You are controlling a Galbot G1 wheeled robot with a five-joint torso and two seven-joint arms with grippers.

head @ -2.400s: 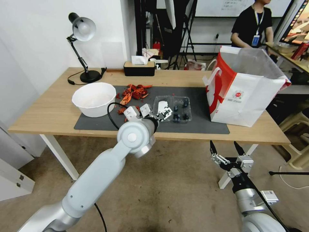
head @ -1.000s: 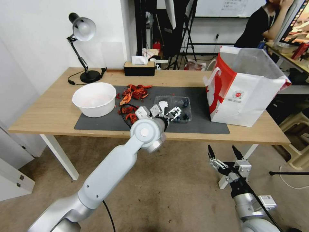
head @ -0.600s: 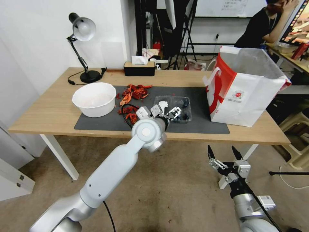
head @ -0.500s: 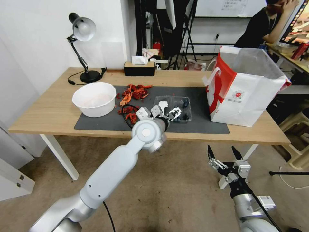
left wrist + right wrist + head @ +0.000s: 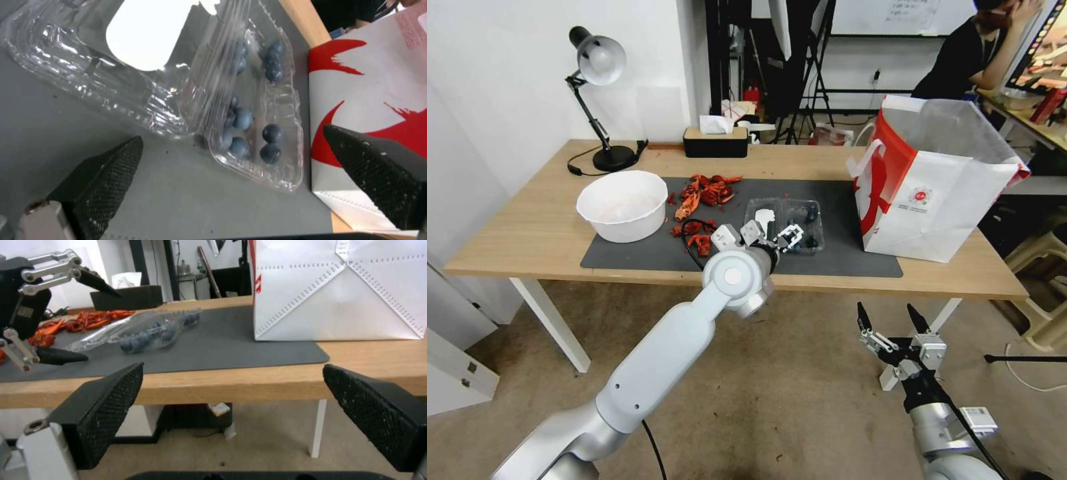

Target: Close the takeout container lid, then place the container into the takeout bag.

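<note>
Clear takeout container (image 5: 249, 126) open w/ blueberries (image 5: 242, 118) inside

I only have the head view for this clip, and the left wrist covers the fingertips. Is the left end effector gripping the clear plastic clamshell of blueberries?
Observer: No. The left end effector is open, its fingers spread wide near the clear plastic clamshell takeout container, not closed on it.
Operator: And the lid?
Observer: The clear labelled lid is open, with its white label side towards the left wrist camera, not folded over the blueberries.
Operator: Where is the other arm?
Observer: The right end effector is open, level with the wooden table's front edge and facing it.
</note>
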